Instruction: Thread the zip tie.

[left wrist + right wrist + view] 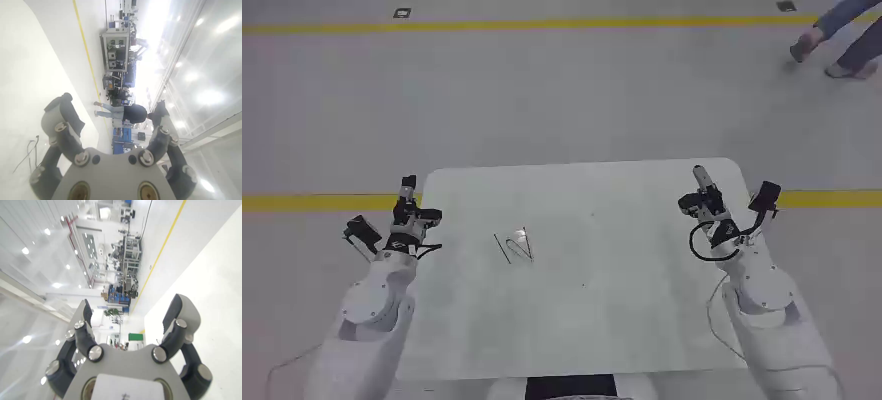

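A thin grey zip tie (514, 245) lies bent on the white table (622, 300), left of its middle; the left wrist view shows the zip tie (30, 149) lying flat beside my fingers. My left gripper (405, 190) hovers at the table's left edge, level with the tie and well apart from it. In its own view the left gripper (113, 106) stands open and empty. At the table's right edge my right gripper (700, 182) points away from me. Seen from its wrist, the right gripper (132, 306) is open with nothing between the fingers.
The table's far edge (582, 166) borders open grey floor with a yellow line (542, 24). A person's legs (842, 35) show at the far right of the floor, away from the table. Machinery racks (117, 51) stand in the room behind.
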Controlling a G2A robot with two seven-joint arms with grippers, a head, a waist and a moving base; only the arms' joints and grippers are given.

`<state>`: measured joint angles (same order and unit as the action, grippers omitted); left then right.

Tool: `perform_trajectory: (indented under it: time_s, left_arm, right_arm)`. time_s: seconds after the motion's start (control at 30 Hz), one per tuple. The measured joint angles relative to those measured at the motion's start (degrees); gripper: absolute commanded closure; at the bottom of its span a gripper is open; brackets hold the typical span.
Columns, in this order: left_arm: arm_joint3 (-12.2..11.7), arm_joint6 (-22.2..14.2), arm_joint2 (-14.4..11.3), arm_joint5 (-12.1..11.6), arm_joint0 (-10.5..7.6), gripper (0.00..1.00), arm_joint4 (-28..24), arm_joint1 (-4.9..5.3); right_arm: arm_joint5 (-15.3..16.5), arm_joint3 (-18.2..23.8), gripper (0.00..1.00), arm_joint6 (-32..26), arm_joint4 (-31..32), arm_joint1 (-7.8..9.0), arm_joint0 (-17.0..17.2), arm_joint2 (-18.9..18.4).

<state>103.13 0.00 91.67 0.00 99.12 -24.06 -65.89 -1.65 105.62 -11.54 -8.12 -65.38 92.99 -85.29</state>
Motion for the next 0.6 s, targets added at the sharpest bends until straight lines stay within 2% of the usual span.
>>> perform_trajectory:
  time_s: [0.13,0.2,0.6]
  left_arm:
    - [0.0,0.0,0.0,0.0,0.00,0.00,0.0,0.00]
    - [0.0,0.0,0.0,0.0,0.00,0.00,0.0,0.00]
    - [0.0,0.0,0.0,0.0,0.00,0.00,0.0,0.00]
  right_arm:
    - [-2.2,-0.6,0.00,-5.7,9.3,0.01,-3.9,5.9]
    - [-2.2,-1.4,0.00,-8.1,14.2,-0.07,-5.4,9.2]
    - [-2.0,-1.5,0.00,-8.3,14.2,-0.08,-5.6,9.5]
